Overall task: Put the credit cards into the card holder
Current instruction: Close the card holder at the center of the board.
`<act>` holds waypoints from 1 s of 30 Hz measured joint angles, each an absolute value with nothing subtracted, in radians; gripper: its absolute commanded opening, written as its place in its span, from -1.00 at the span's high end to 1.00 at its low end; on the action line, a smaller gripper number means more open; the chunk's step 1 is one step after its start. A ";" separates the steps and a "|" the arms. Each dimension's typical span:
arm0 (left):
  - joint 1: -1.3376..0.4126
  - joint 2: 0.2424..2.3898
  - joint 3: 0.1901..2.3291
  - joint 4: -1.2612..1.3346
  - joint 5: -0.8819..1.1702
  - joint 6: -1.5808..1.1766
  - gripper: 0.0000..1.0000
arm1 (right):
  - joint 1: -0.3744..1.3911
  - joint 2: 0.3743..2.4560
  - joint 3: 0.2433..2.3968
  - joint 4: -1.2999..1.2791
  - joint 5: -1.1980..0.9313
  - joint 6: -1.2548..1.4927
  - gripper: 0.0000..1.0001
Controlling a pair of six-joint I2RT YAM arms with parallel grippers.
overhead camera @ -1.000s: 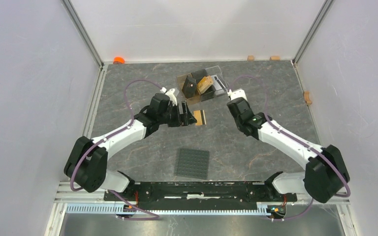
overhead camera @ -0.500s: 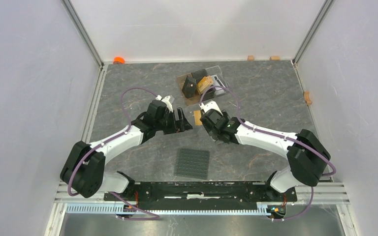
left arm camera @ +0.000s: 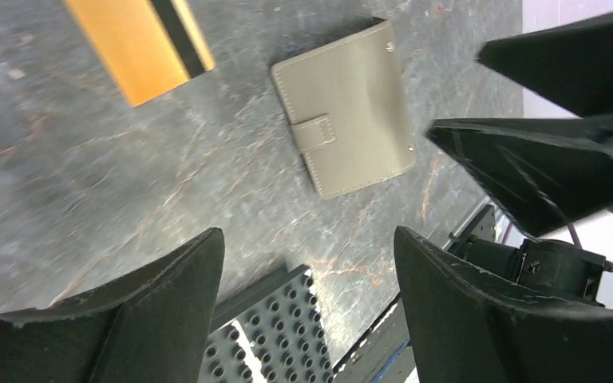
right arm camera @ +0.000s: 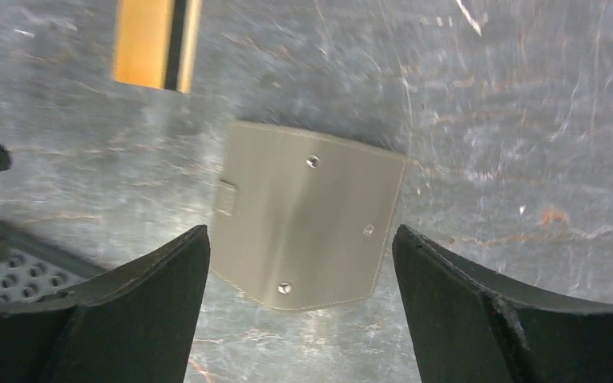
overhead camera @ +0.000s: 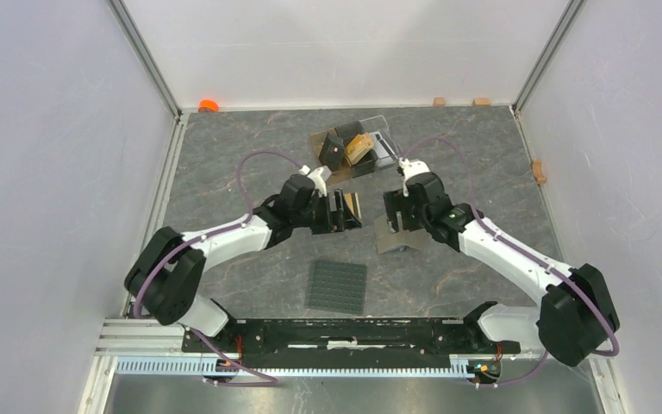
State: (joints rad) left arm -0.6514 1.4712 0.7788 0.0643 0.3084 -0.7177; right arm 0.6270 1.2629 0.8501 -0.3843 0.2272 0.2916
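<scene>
Card holder (right arm camera: 307, 231) has landed on grey marbled tabletop (overhead camera: 224, 155) between white walls (overhead camera: 336, 43).

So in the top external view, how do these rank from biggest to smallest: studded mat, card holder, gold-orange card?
1. Dark grey studded mat
2. Olive-taupe card holder
3. Gold-orange card, clearly smallest, though partly hidden

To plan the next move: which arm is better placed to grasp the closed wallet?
Probably the right. The right pincer, open, hangs straight over the wallet, which shows between its fingers. The left pincer, open too, has the wallet farther ahead.
</scene>
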 measured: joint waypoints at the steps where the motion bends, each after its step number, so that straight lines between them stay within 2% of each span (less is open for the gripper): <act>1: -0.664 1.497 0.794 0.080 0.316 -0.722 -0.56 | 0.586 1.254 0.810 -0.361 0.184 0.295 -0.78; 5: -0.687 1.591 0.828 0.152 0.339 -0.743 -0.35 | 0.493 1.259 0.699 -0.299 0.054 0.318 -0.78; 13: -0.699 1.826 0.905 0.282 0.387 -0.792 -0.15 | 0.455 1.303 0.633 -0.184 -0.070 0.353 -0.72; 24: -0.702 1.985 0.942 0.426 0.447 -0.851 0.45 | 0.427 1.339 0.587 -0.090 -0.165 0.382 -0.49; 30: -0.702 2.020 0.942 0.492 0.471 -0.878 0.51 | 0.422 1.368 0.574 -0.006 -0.229 0.417 -0.33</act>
